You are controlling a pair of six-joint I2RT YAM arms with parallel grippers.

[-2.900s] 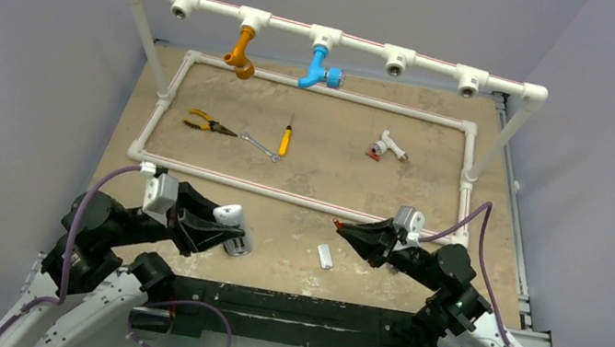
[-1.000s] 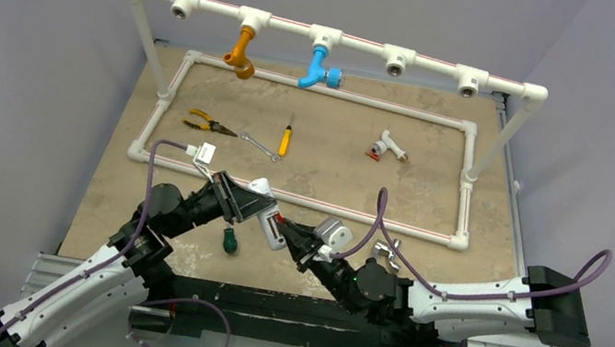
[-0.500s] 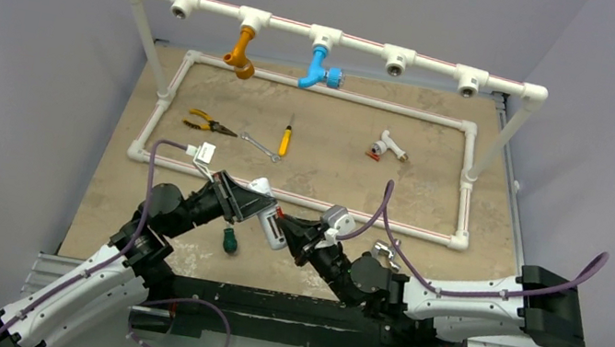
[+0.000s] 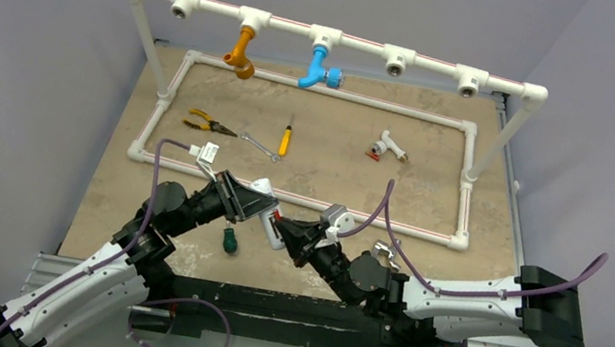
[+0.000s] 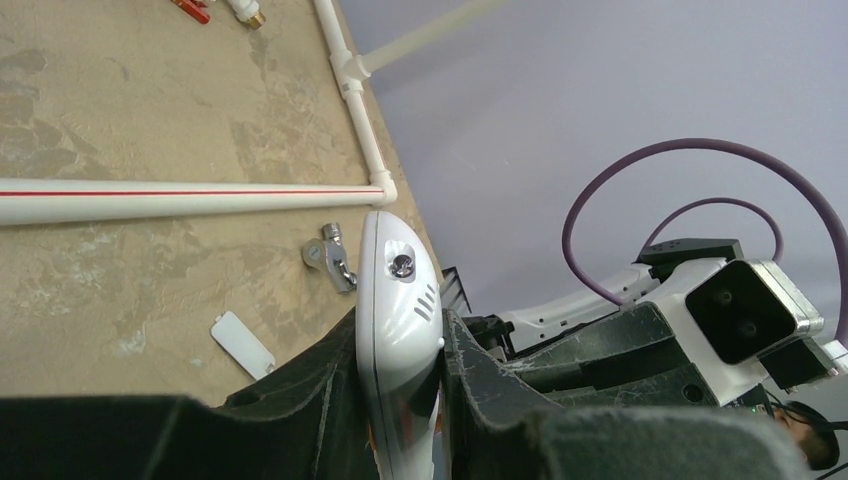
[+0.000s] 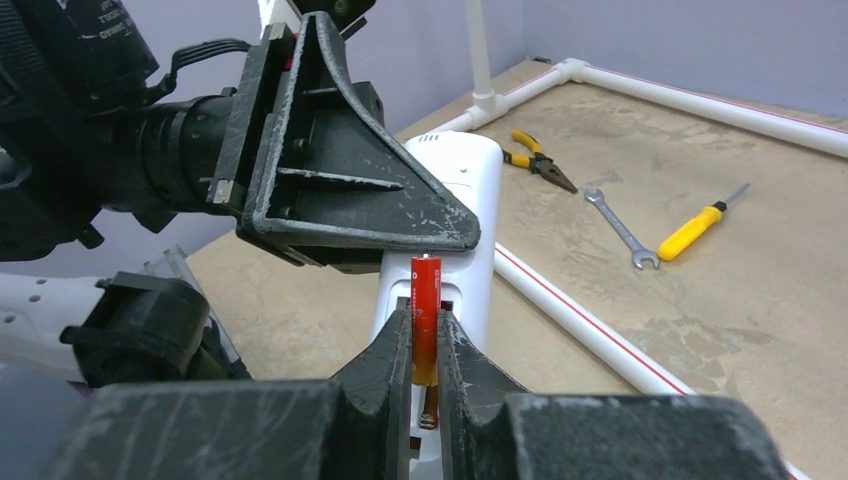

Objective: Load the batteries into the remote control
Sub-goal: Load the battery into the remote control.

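Both arms have swung in from near their bases, where they were a few seconds back, and now meet over the near middle of the surface [image 4: 113,199]; over the last half second we see almost no shift. We note the left pincer [image 4: 253,210] clamped on the remote [image 4: 270,221], which is lifted clear of the surface with one finger on each broad face. From the left wrist, the white body rises between the two fingers, rounded end up, with a small round button and a few slots on it. We find the right pincer [image 4: 284,226] just beside the remote's lower end, closed tight on one battery [image 6: 425,318]. From the right wrist, the battery stands upright between the fingers, red above and orange below. Its top end sits just under the edge of the left pincer's finger, in front of the open recess in the remote's back. Whether battery and remote touch, we cannot tell. On the surface we log a small white cover [image 5: 242,343] lying flat, a metal fitting [image 5: 328,262] near it, and a dark green item [image 4: 229,239] below the left arm. Farther back, inside the pipe frame [image 4: 309,201], lie pliers [image 4: 203,123], wrench [image 4: 261,145], yellow screwdriver [image 4: 286,140] and white T-fitting [image 4: 394,145].
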